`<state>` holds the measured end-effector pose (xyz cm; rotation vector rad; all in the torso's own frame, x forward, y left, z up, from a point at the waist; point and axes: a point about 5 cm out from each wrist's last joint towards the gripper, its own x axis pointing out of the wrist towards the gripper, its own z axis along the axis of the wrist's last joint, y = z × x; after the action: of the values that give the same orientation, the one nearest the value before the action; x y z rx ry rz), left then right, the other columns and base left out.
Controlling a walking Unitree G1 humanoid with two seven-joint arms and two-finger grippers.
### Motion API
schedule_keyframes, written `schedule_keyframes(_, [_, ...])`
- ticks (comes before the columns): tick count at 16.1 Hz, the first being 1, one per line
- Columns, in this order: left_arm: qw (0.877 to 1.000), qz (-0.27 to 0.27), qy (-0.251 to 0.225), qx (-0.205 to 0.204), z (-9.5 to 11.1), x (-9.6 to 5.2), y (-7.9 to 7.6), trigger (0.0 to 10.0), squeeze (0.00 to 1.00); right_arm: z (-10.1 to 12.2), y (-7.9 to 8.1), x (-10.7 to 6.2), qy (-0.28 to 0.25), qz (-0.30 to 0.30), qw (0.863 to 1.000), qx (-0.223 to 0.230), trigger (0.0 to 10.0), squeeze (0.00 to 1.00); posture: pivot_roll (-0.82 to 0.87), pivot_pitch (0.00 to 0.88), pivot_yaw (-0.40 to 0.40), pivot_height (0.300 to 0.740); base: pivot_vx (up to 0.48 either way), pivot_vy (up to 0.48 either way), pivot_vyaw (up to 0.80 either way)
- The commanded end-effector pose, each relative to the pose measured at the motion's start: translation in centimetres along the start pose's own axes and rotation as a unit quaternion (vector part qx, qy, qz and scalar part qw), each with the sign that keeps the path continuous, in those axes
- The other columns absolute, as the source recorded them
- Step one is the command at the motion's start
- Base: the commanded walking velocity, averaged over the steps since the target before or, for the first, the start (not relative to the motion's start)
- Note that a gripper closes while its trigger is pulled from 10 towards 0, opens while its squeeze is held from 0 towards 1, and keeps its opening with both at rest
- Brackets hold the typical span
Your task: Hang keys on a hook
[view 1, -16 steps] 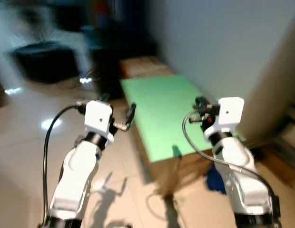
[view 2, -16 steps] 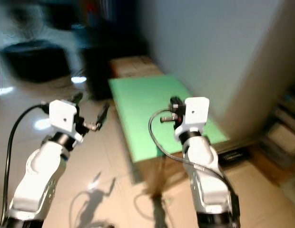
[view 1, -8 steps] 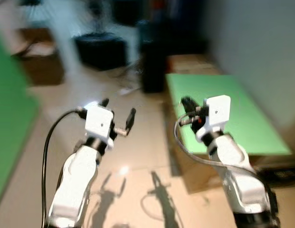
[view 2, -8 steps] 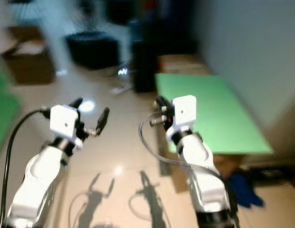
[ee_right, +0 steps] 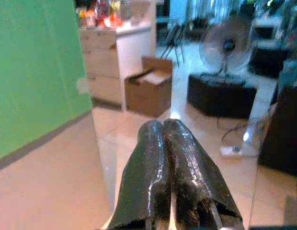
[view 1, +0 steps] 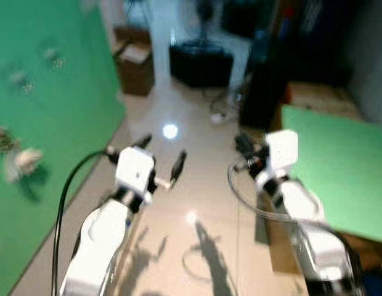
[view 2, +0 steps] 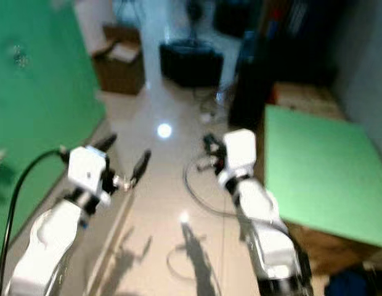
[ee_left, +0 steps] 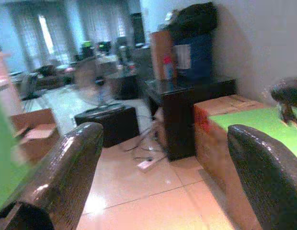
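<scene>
Since the earlier pictures the whole view has been swung toward the robot's left: the green-topped surface [view 1: 339, 179], which lay straight ahead between the arms, is now seen at the right edge, and a green wall [view 1: 49, 142] has been brought into sight on the left. This is taken as a turn of the robot, not a move of the furniture. Both arms are held up before the body much as they were.

Nearest, the left pincer [view 1: 161, 158] is raised over the tiled floor [view 1: 197, 246] with its two fingers spread wide and nothing between them. The right pincer [ee_right: 170, 167] is held beside it with its fingers pressed together; whether the keys are pinched there cannot be told, since no keys can be made out through the blur.

Farther off, small pale and dark things [view 1: 18, 157] are seen fixed on the green wall; they may be hooks or hanging items, but they are too blurred to name. Beyond, a cardboard box [view 2: 120, 58] and a black box [view 2: 191, 61] stand on the floor.

The turn is judged to be an approach to the wall, with hanging not yet begun.
</scene>
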<state>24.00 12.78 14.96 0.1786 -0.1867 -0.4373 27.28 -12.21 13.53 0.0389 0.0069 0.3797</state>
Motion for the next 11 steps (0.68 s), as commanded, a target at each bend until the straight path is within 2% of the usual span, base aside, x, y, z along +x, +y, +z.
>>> schedule_keyframes(1, [1.000,0.002,0.002,0.005,0.0,-0.2,0.1,10.0,0.00,-0.2,0.5,-0.1,-0.002,0.006,1.000,-0.001,10.0,0.00,0.02,0.000,-0.004,0.740,0.000,-0.450,0.80])
schedule_keyframes(7, [1.000,0.009,0.007,0.002,-0.2,0.3,0.3,10.0,0.00,-0.5,0.1,-0.6,0.001,-0.013,1.000,-0.003,10.0,0.00,0.00,0.000,0.007,0.740,0.000,-0.480,0.80])
schedule_keyframes(11, [0.998,0.054,0.032,0.024,-0.8,0.3,1.4,10.0,0.00,-0.3,0.1,-0.2,-0.002,-0.011,1.000,-0.009,10.0,0.00,0.00,0.000,0.004,0.740,0.000,-0.420,0.80])
